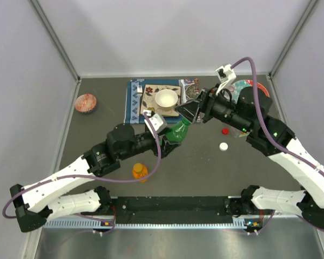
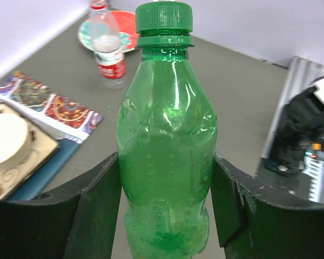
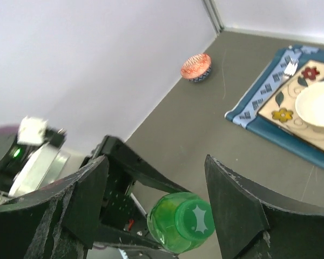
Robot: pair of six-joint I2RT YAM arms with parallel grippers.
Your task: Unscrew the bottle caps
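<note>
Overhead, noted green bottle (image 1: 178, 133) held tilted above bench (image 1: 97, 135), clamped in left fingers (image 1: 163, 143), with right fingers (image 1: 188, 110) at its cap end. Logged red cap (image 1: 224, 130) and white cap (image 1: 223, 145) loose on bench. From left wrist, saw fingers pressed on both bottle sides, green cap (image 2: 163, 17) on its neck. From right wrist, found fingers spread wide either side of green cap, not touching.

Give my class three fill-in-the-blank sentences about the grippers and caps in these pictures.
1. The left gripper is shut on the ____ bottle.
2. The right gripper has its jaws ____ by the bottle's cap.
3. A white cap and a ____ cap lie loose on the table.
Missing words: green; open; red.
</note>
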